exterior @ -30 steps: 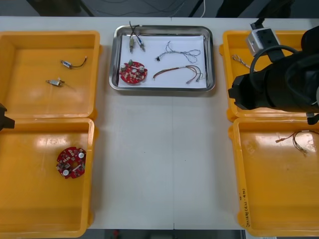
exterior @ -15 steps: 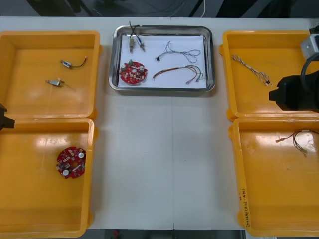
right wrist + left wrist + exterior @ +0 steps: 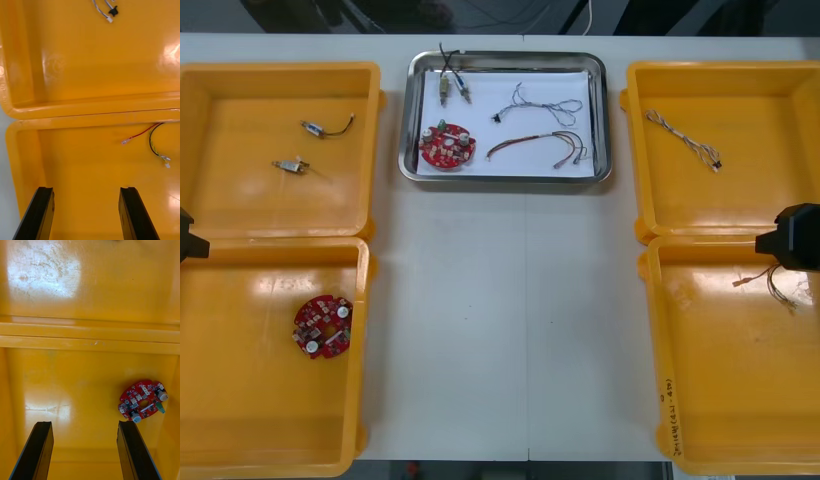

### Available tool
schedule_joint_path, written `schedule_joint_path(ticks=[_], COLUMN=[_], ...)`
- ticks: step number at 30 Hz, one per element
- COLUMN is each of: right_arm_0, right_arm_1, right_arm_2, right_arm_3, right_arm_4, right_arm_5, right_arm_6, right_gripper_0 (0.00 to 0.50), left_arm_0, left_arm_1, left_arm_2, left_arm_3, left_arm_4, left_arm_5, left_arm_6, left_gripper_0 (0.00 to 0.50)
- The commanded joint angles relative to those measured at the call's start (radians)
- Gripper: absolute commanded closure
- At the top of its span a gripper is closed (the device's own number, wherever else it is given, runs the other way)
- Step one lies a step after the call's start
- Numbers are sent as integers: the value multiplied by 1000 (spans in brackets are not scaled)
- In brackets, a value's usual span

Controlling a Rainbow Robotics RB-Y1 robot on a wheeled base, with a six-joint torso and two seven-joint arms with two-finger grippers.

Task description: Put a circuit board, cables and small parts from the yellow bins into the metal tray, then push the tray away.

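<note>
The metal tray [image 3: 604,120] at the table's far middle has a white inside. In it lie a red circuit board [image 3: 447,146], small metal parts [image 3: 452,86], a blue and white cable [image 3: 540,104] and a red and yellow cable [image 3: 545,145]. My right gripper [image 3: 86,213] is open over the near right bin [image 3: 22,165], with nothing between its fingers. A red and yellow cable [image 3: 150,140] lies ahead of the fingers. My left gripper [image 3: 85,452] is open and parked over the near left bin [image 3: 15,390], with a second circuit board [image 3: 142,405] beside one finger.
The far left bin [image 3: 210,190] holds two small metal parts [image 3: 326,126]. A twisted cable [image 3: 683,138] lies in the far right bin [image 3: 638,150]. The right arm [image 3: 795,248] shows at the right edge and the left arm [image 3: 188,240] at the left edge.
The right arm has drawn back to the right and nearer, off the far right bin, uncovering the twisted cable there. The left arm has not moved.
</note>
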Motion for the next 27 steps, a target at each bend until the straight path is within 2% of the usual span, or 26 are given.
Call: schedule_joint_path(ticks=[1, 4, 9, 18, 27], right_arm_0=[15, 15, 15, 15, 14], right_arm_1=[-71, -106, -155, -158, -158], right_arm_2=[-52, -56, -64, -67, -64], right_arm_3=[13, 39, 120, 201, 201], right_arm_4=[-6, -12, -71, -74, -54], right_arm_5=[3, 3, 3, 3, 3], right_arm_6=[73, 88, 107, 128, 139], right_gripper_0=[0, 0, 0, 0, 0], left_arm_0=[15, 15, 15, 15, 15], left_arm_1=[-9, -9, -9, -9, -9], left_arm_2=[30, 30, 30, 30, 30], left_arm_3=[-25, -25, -25, -25, -25], left_arm_4=[-8, -8, -8, -8, -8], left_arm_5=[6, 6, 6, 6, 6], left_arm_6=[-124, -124, -124, -124, -124], left_gripper_0=[0, 0, 0, 0, 0])
